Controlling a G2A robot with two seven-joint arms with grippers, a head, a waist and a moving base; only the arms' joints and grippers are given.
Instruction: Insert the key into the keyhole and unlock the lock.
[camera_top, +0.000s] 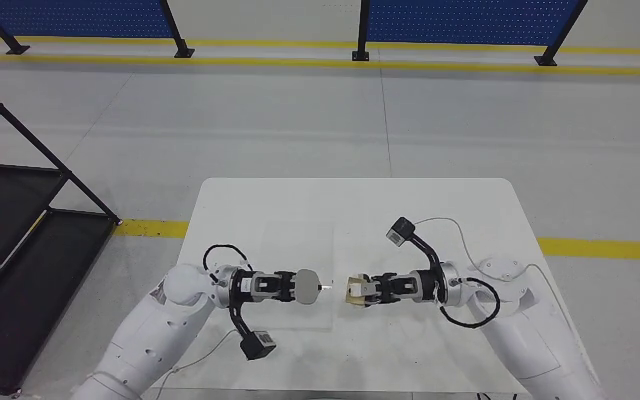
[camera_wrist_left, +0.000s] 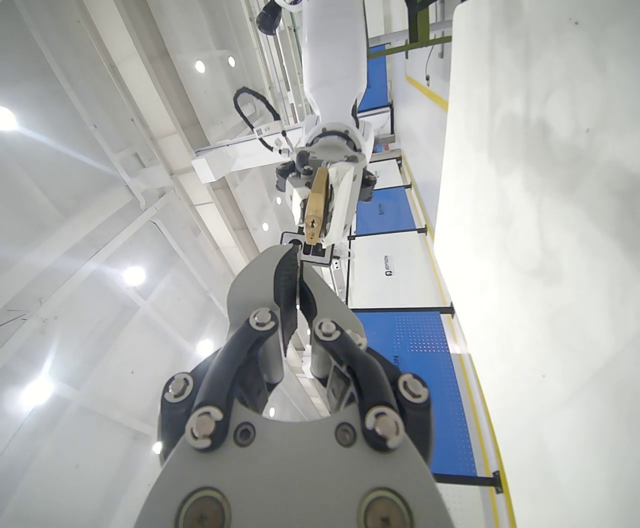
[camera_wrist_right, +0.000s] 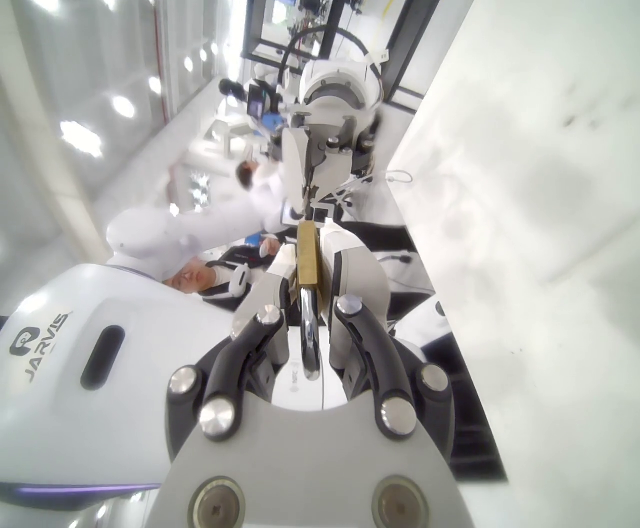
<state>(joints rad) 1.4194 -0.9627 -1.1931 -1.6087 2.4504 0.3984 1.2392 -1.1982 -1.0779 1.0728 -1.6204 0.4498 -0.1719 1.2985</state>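
Above the white table (camera_top: 420, 215), my two grippers face each other tip to tip. My left gripper (camera_top: 308, 288) is shut on a small silver key (camera_top: 325, 290) that points at the lock. My right gripper (camera_top: 362, 290) is shut on a brass padlock (camera_top: 352, 290). In the left wrist view the padlock (camera_wrist_left: 316, 207) shows its keyhole end toward me, just beyond my shut fingers (camera_wrist_left: 287, 280). In the right wrist view the padlock (camera_wrist_right: 306, 255) sits between the pads, its steel shackle (camera_wrist_right: 310, 335) toward the wrist. The key (camera_wrist_right: 307, 200) stands a short gap away from its far end.
A black metal rack (camera_top: 40, 250) stands left of the table. Blue fence panels (camera_top: 470, 20) and yellow floor lines run behind. Thin cables (camera_top: 450, 225) lie on the table near the right arm.
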